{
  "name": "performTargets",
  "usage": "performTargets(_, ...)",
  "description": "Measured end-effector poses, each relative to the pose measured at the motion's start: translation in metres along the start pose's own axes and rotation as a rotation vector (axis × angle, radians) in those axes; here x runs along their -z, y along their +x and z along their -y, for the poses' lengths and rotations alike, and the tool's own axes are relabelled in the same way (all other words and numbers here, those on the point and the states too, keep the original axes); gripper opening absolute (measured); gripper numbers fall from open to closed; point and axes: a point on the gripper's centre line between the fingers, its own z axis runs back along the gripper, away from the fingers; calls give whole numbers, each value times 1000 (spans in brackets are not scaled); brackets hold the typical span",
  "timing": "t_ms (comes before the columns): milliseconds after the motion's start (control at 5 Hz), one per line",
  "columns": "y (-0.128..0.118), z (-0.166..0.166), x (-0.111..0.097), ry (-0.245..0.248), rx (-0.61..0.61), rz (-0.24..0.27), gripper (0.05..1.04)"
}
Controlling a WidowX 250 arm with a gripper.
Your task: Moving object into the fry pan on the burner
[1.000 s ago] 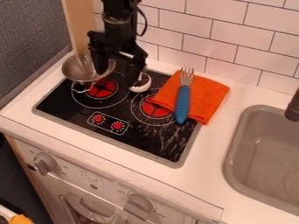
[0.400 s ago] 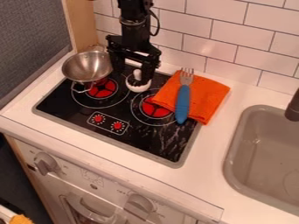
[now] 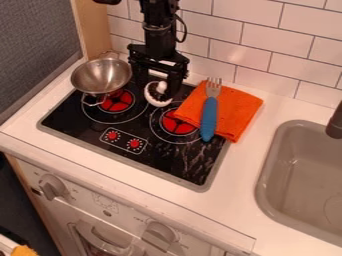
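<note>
Cooktop: metal pan at far left. Claw spread, by the white-and-dark piece near the cooktop's far edge, right of pan. Piece probably light, stiff, maybe slick; grip across its sides, low, not by the nub.

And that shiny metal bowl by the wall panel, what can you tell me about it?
The bowl is round, silvery and smooth, and looks like thin metal. It has a flared rim and two wire loop handles, one facing the stove's front, the other at the back. It sits open side up at the back left corner of the black stove top, partly over the left red burner. I see nothing inside it, though its underside is hidden.
</note>
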Motion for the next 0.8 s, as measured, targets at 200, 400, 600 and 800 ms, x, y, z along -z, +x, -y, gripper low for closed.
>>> performTargets(200, 0, 0, 0, -29, -21, 6, 937)
performTargets(400, -1, -2, 1, -50, -36, 12, 705)
performTargets(600, -1, -2, 1, -52, -30, 12, 674)
performTargets(800, -1, -3, 0, -56, -28, 12, 674)
